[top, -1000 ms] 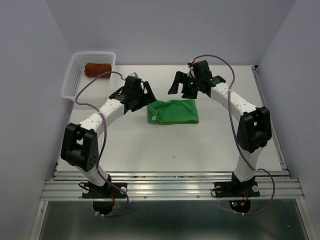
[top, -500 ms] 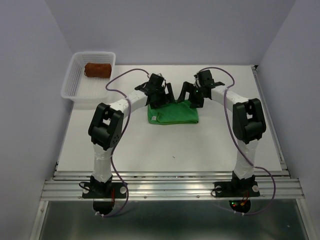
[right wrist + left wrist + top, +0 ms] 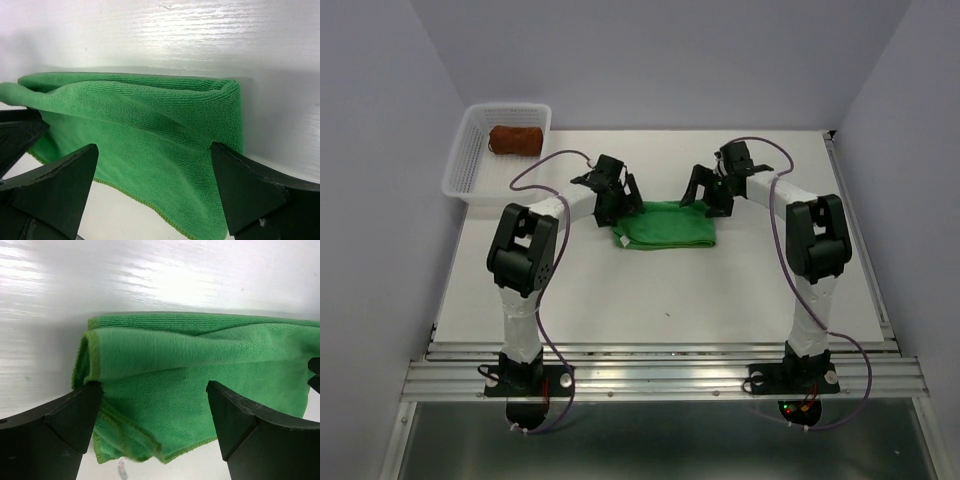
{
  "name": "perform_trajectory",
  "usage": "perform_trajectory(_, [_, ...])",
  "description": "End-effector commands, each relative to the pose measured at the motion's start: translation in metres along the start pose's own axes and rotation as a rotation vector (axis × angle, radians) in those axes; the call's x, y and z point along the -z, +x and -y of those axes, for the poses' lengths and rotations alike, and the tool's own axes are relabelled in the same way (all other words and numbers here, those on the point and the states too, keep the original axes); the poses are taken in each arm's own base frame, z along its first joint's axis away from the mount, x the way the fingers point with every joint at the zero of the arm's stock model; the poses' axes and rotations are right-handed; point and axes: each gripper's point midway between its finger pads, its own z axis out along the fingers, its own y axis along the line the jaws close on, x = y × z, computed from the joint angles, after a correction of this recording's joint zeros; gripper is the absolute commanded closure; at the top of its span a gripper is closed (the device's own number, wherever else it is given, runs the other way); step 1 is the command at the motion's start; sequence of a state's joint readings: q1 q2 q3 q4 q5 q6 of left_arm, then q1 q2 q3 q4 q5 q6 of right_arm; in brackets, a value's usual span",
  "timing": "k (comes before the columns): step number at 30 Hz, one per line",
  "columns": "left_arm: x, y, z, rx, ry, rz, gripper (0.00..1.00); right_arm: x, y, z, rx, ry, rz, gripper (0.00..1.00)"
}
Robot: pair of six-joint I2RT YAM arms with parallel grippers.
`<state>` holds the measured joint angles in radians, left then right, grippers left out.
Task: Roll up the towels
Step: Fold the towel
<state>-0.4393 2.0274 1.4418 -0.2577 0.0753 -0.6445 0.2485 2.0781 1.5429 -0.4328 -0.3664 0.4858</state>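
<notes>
Green terry cloth is filling both wrist views, so I'm sitting right on top of the job. The green towel is lying folded flat on the bench, in the middle from left to right and nearer the far edge than the near one. It isn't rolled yet.

I'm holding the left gripper over the towel's far left corner with its jaws spread wide and nothing between them. In the left wrist view one finger is sitting right against the folded edge, where the cloth is humping up a little. Whether it's pressing on the cloth I can't tell.

The right gripper is mirroring that at the far right corner. Its jaws are gaping just as wide and gripping nothing, with the towel's doubled edge lying between the two fingers.

Over at the far left corner, the white basket is overhanging the bench edge, and a rust-brown roll is lying in its far end. I'm reading that as one towel finished and put away.

So I'm judging one towel done and this green one barely begun. I'm lined up on the far edge, but the pinch, the whole roll and the trip to the basket are all waiting.
</notes>
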Motion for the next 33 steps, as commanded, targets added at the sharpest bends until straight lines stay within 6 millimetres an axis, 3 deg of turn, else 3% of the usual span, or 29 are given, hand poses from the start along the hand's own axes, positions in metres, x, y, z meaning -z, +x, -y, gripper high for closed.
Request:
perform_trajectory(1, [0.017, 0.002, -0.024, -0.006, -0.034, 0.007, 0.01, -0.004, -0.008, 0.003, 0.025, -0.007, 0.029, 0.0])
perform_trajectory(6, [0.026, 0.008, -0.036, -0.002, -0.06, 0.0, 0.01, 0.001, -0.01, -0.002, 0.04, -0.02, 0.035, 0.0])
perform_trajectory(9, [0.041, -0.005, -0.033, -0.002, -0.054, 0.044, 0.01, 0.005, -0.01, -0.01, 0.065, -0.061, 0.028, 0.0])
perform_trajectory(16, [0.075, -0.031, 0.001, -0.017, 0.042, 0.12, 0.01, 0.035, -0.028, -0.035, 0.194, -0.123, 0.098, 0.0])
perform_trajectory(20, [0.085, -0.038, 0.033, -0.051, 0.103, 0.147, 0.01, 0.056, -0.04, -0.05, 0.286, -0.155, 0.161, 0.0])
perform_trajectory(25, [0.066, -0.02, 0.053, -0.06, 0.157, 0.08, 0.01, 0.054, -0.046, -0.056, 0.316, -0.182, 0.168, 0.0])
perform_trajectory(31, [0.043, 0.008, 0.047, -0.052, 0.144, -0.001, 0.01, 0.025, -0.04, -0.053, 0.29, -0.228, 0.095, 0.0])
perform_trajectory(33, [0.037, 0.021, 0.037, -0.049, 0.129, -0.029, 0.01, 0.012, -0.038, -0.043, 0.27, -0.201, 0.078, 0.0])
